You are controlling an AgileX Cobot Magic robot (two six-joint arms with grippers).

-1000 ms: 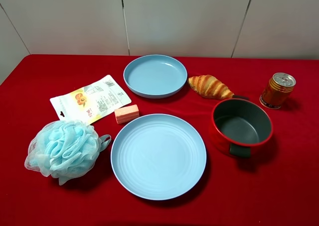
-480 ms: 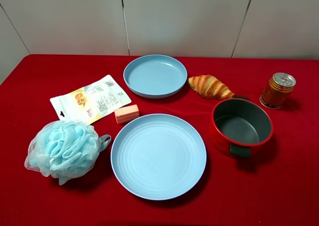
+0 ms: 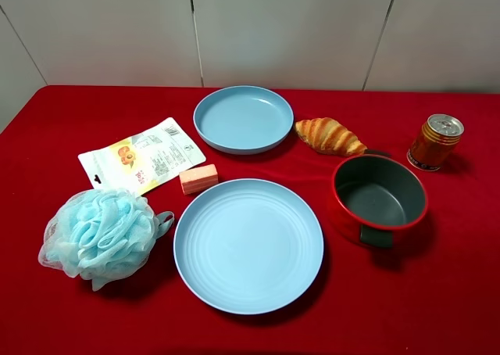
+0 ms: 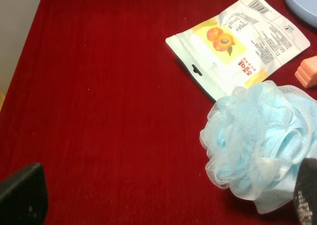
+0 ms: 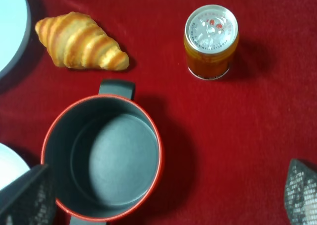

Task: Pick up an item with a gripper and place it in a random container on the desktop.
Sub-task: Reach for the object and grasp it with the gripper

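The orange-red and gold can (image 3: 435, 141) stands upright at the far right of the red cloth (image 3: 437, 292); it also shows in the right wrist view (image 5: 211, 41). The red pot (image 3: 379, 200) with dark grey inside sits in front and to the left of the can, empty; it also shows in the right wrist view (image 5: 101, 158). Neither arm shows in the exterior high view. My right gripper (image 5: 163, 200) is open, high above the pot and can. My left gripper (image 4: 163, 205) is open and empty, high above the cloth by a blue bath puff (image 4: 260, 143).
A croissant (image 3: 329, 136) lies behind the pot. One light blue plate (image 3: 243, 119) sits at the back centre, a larger one (image 3: 248, 245) in front. A snack packet (image 3: 141, 155), a pink block (image 3: 198, 178) and the bath puff (image 3: 101, 234) lie on the left.
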